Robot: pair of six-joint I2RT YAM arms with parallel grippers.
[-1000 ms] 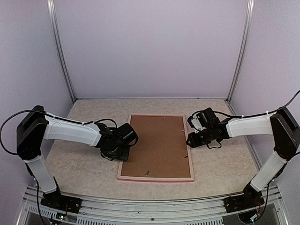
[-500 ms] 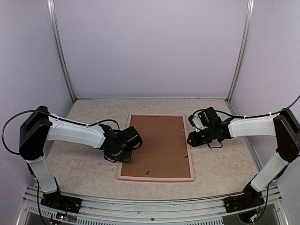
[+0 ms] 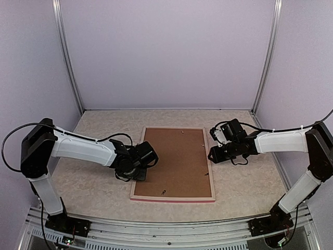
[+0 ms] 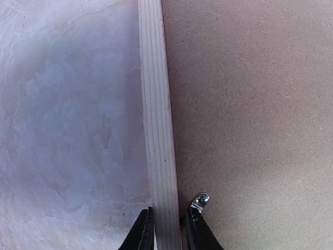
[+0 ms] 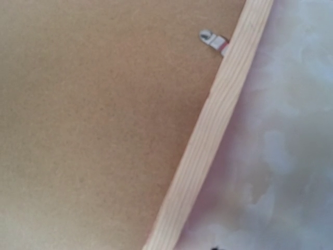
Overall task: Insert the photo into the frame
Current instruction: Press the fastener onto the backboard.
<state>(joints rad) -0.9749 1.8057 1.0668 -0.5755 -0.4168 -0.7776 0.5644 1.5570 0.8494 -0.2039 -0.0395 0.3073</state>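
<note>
Left pincer [image 4: 169,234] is set astride the left long rail of the frame [image 3: 171,197]. One fingertip is on the outer side over the table [image 3: 93,187], the other on the inner side over the backing board [image 3: 174,159], beside a metal tab [image 4: 200,200]. Jaws are drawn narrow about the rail. Contact looks near, but a firm clench cannot be confirmed.

Frame is laid back-up mid-table with pale wood showing and the brown board seated inside it. Its long axis is run from the near edge toward the far edge, so the rail is lined up straight ahead of the left pincer, not across it.

Right pincer [image 3: 210,156] is held at the opposite long rail, slightly nearer the far edge. Its state cannot be told, its fingers being all but cut out of its own camera. Both arms are judged about equally near, but only the left is seen to straddle wood.

Photo is not seen in any view, and whether it lies under the board cannot be told.

Top view gives the whole layout and both arms, but the fingertips are hidden under the wrists. Left wrist view gives the fingertip-to-rail fit and the tab. Right wrist view gives only rail, board and a second tab [image 5: 213,39].
</note>
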